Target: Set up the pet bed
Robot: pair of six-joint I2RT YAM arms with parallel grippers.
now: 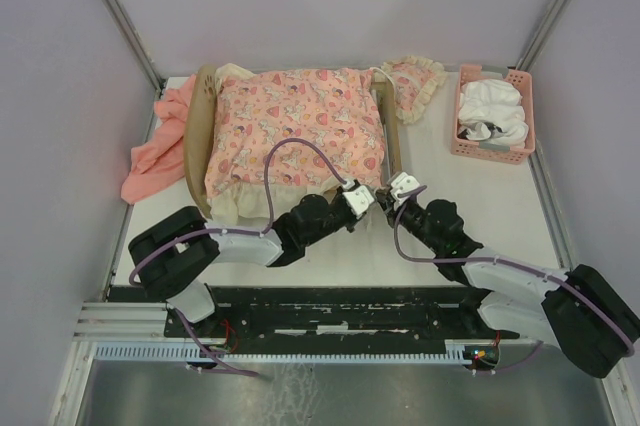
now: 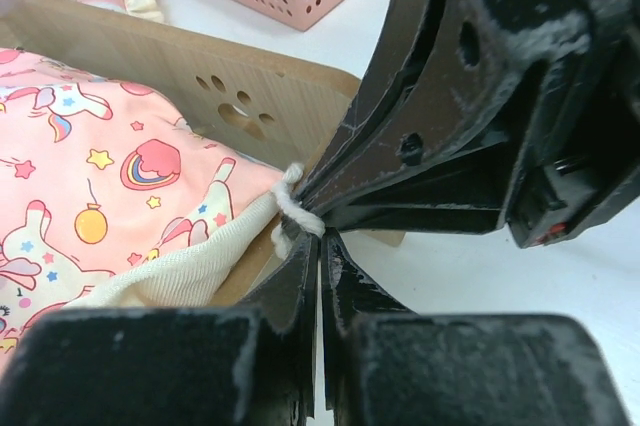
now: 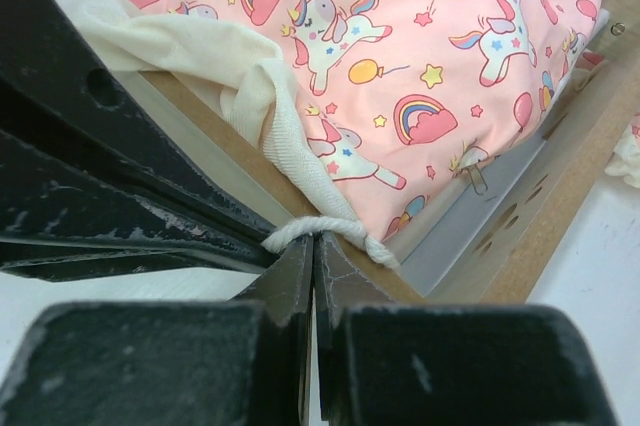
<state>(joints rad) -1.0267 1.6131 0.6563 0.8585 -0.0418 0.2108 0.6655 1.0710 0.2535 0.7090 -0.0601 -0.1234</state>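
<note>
Right, the pet bed point(image 1: 197, 141) sits at the far middle of the worktop point(image 1: 500, 196). Its long axis seems to run left to right in the overhead view, with a rounded board at the left end. A pink unicorn-print cushion point(image 1: 300, 131) fills it, and the cushion's cream hem hangs over the near rail.

Your spot is the bed's near right corner. A cream tie cord point(image 2: 298, 208) comes off the hem there, right by the end board with paw-print holes point(image 2: 240, 106). Both sets of jaws meet on that cord, tip to tip. The left jaws are pressed together and pinch it, with the left arm point(image 1: 310, 218) reaching in from the left. The right jaws are pressed together on it too, with the right arm point(image 1: 445, 231) coming from the right. Neither arm is nearer; the cord lies between them.

This looks like tying the cushion down at that corner. Any pull probably runs along the near rail, so watch for the cord slipping out.

Further out, a frilled pillow point(image 1: 412, 86) lies at the bed's far right corner. A pink basket point(image 1: 493, 111) holding white cloth stands well apart on the right, and a salmon cloth point(image 1: 155, 151) lies at the left end.
</note>
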